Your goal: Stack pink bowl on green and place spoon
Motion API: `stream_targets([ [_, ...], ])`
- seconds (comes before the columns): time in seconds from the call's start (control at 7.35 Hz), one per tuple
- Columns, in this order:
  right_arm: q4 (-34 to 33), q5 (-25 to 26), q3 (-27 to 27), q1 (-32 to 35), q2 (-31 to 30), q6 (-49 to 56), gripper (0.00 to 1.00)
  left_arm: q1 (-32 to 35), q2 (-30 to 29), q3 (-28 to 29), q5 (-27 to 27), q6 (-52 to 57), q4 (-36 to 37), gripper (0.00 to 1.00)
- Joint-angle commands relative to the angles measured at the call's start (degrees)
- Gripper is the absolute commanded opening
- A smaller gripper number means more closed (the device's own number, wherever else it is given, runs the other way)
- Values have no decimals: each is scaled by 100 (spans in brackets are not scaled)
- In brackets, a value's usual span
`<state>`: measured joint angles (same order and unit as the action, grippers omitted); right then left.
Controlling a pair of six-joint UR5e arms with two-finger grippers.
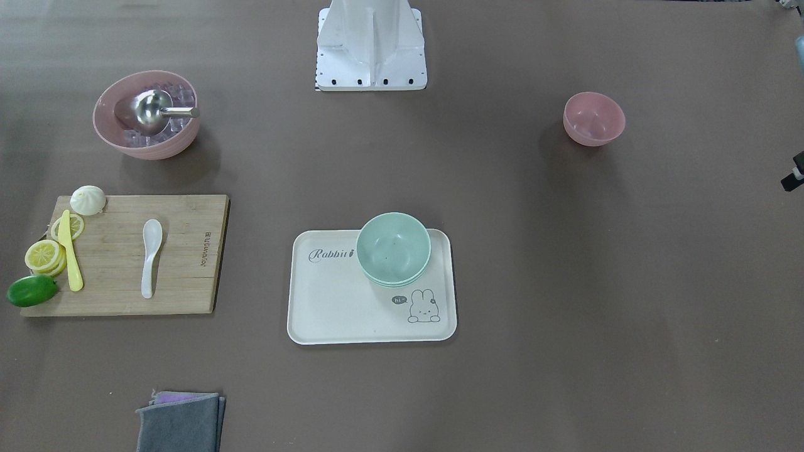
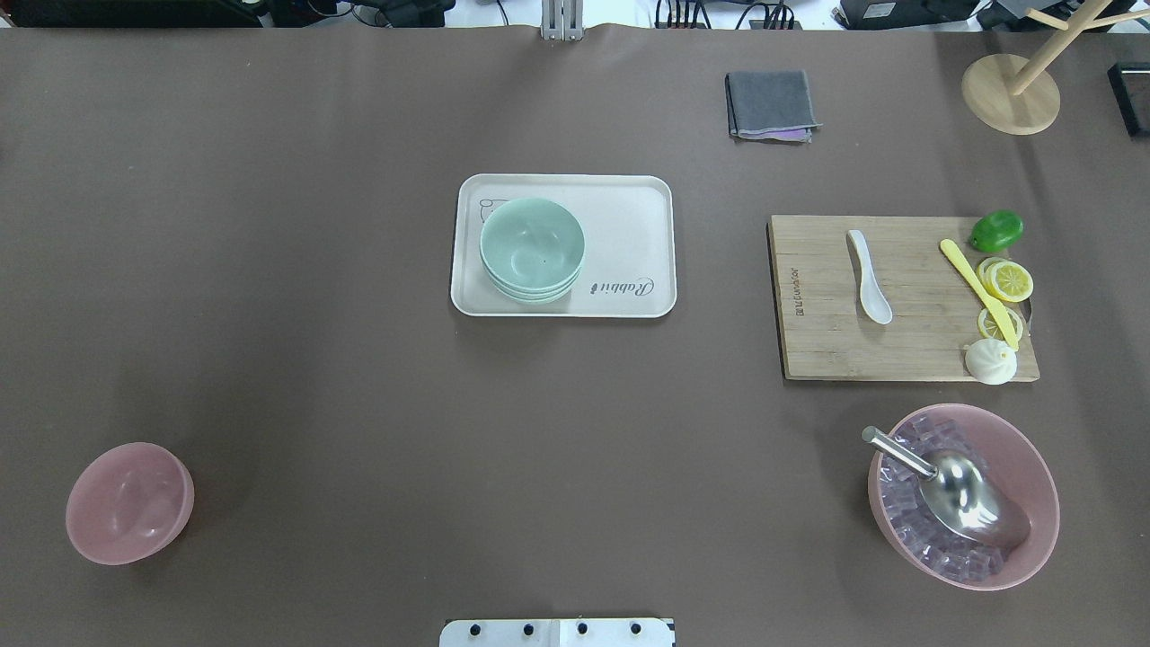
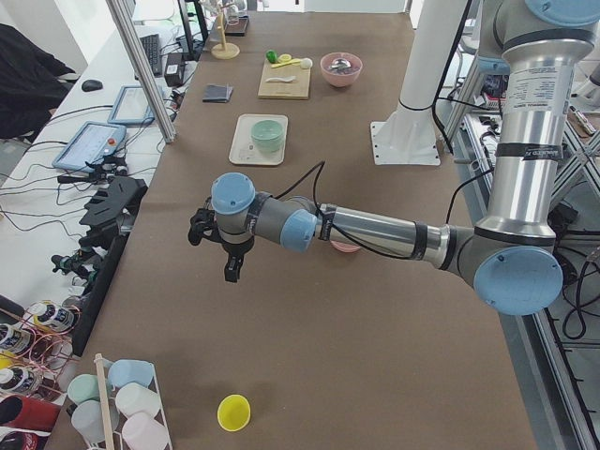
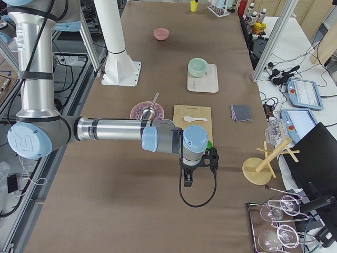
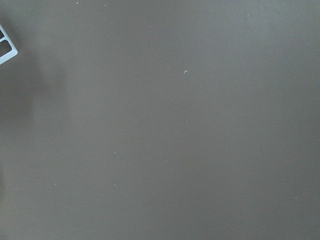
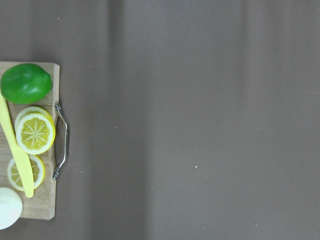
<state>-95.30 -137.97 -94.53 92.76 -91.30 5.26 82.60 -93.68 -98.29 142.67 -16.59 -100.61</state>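
Spoon (image 1: 151,257) lies on cutting board (image 1: 182,267), apart from yellow knife (image 1: 71,258) and lemon slices (image 1: 43,255).

We find one long table (image 2: 359,386) covered edge to edge by a matte brown sheet (image 1: 597,314). This surface lies directly below the left gripper (image 3: 231,267) and the right gripper (image 4: 188,180). Outboard of both tools, on the side away from the robot, a white bench (image 3: 56,216) runs along the table edge. An aluminium post (image 3: 141,70) stands midway along that edge. Lighting is even and diffuse. We note only soft shadows and faint pale bands on the sheet.
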Motion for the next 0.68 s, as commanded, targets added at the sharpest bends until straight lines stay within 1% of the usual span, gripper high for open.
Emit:
stream_targets([
  [0.0,-6,-63,-189,-56,24,-7,100,-374,7,-356,166,-240,-108,98],
  [0.14,-6,-72,-389,-196,42,-7,100,-655,94,-488,-454,-318,-543,98],
  [0.27,-6,-89,-478,-197,85,-7,100,-727,348,-550,-616,-458,-791,98],
  [0.41,-6,-133,-583,-328,95,-112,100,-919,368,-612,-583,-1669,-933,98],
  [0.54,-6,-107,-567,-512,208,-852,100,-1434,655,-656,-600,-2873,-1665,98],
])
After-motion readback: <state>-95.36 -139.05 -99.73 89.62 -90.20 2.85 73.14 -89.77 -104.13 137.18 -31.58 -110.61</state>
